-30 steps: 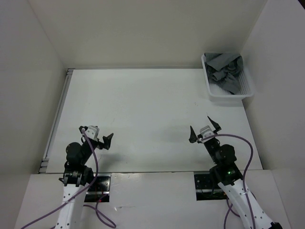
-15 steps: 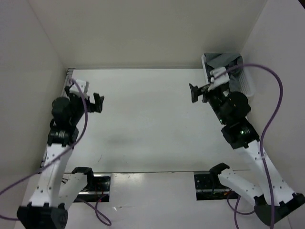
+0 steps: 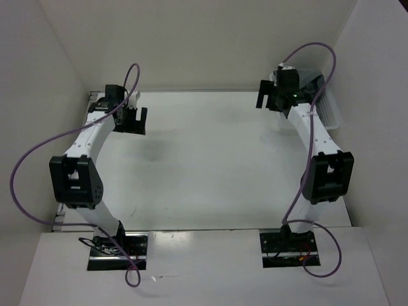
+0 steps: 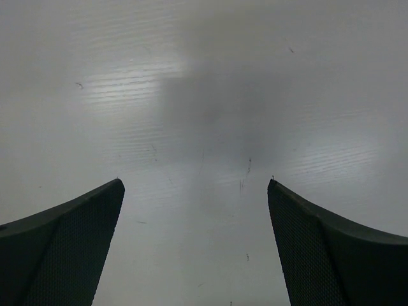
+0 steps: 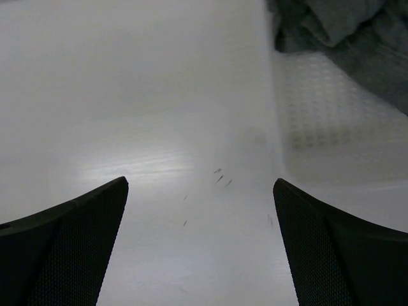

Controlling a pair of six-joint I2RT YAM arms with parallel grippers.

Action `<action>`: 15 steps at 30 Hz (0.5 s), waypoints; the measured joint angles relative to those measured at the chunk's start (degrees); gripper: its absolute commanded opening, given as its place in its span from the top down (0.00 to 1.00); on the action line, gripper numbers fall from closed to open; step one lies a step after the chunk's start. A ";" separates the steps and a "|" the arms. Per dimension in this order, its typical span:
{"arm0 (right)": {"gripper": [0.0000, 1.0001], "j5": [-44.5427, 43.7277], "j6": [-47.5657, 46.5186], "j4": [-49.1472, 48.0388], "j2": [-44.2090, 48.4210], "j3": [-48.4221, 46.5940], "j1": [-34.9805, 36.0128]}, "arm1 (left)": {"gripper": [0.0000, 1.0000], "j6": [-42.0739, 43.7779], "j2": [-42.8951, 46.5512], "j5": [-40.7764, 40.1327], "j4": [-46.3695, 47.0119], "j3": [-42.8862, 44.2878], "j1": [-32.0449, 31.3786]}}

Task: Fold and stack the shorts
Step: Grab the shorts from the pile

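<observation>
At far-right corner of table point(image 3: 191, 159), shorts point(image 5: 347, 32) lay bunched in mesh basket point(image 5: 319, 127), so right gripper point(image 5: 201, 185), jaws spread w/ nothing held, hovered just beside basket, prob. for pickup; left gripper point(image 4: 194, 185), jaws likewise spread & empty, hung over bare table, prob. to assist.

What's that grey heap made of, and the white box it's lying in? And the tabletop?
The shorts look like soft, matte grey fabric, going by the limp folds. The basket seems to be white plastic, patterned with a grid of small holes. The table is smooth and white with a slight sheen, perhaps laminate; fine scratches show.
</observation>
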State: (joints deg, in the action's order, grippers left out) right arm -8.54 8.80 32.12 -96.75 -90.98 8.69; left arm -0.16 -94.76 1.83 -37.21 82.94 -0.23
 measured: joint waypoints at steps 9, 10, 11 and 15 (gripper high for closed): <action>0.05 0.00 7.32 -0.83 -17.92 -14.40 -13.09 | 0.00 -0.04 -15.89 7.37 -10.54 10.71 1.79; 0.05 -1.01 8.15 -0.87 -19.76 -15.67 -13.20 | 0.00 -0.04 -16.26 7.28 -11.08 11.67 1.57; 0.06 -2.03 8.74 -1.14 -21.46 -16.74 -13.18 | 0.00 -0.04 -16.61 7.04 -11.19 12.70 1.33; 0.08 -5.44 10.71 -1.55 -28.65 -21.62 -13.07 | 0.00 -0.04 -17.70 5.70 -10.93 15.43 0.66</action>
State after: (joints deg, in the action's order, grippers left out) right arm -13.98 19.51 30.57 -125.40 -112.60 -4.38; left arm -0.21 -112.46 7.53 -48.14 98.37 0.43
